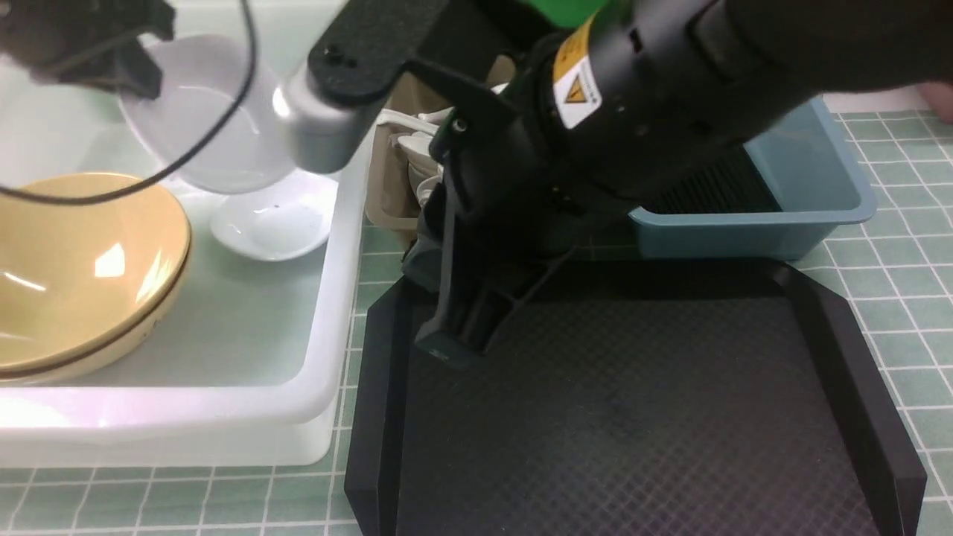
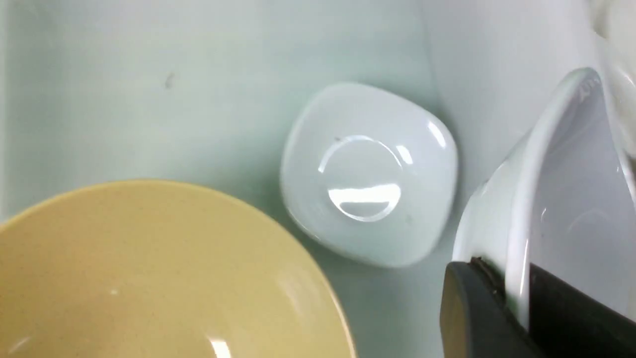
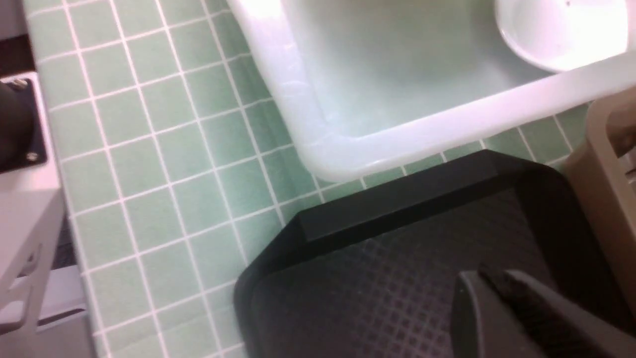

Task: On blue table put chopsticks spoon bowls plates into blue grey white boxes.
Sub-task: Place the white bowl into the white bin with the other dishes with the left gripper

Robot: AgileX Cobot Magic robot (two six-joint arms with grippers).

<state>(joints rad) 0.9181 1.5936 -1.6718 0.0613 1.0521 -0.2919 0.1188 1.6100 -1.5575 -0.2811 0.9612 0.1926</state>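
Observation:
My left gripper [image 1: 141, 78] hangs over the far end of the white tub [image 1: 327, 357], shut on the rim of a white plate [image 1: 205, 112] that it holds tilted. In the left wrist view its fingers [image 2: 472, 308] pinch that plate [image 2: 561, 199]. Another white plate [image 1: 272, 219] [image 2: 370, 174] lies flat on the tub floor beside a yellow bowl [image 1: 74, 275] [image 2: 149, 273]. My right gripper [image 1: 454, 342] [image 3: 497, 293] points down over the black tray, slightly open and empty. A white spoon [image 1: 417, 145] shows in the taupe box [image 1: 383, 201]. The chopsticks are out of view.
The black textured tray [image 1: 633, 417] [image 3: 377, 278] fills the middle front. The blue-grey box [image 1: 804, 201] stands at the back right, half hidden by my right arm. The tiled table [image 1: 893, 298] shows round the boxes. The tub's corner [image 3: 323, 159] lies close to the tray.

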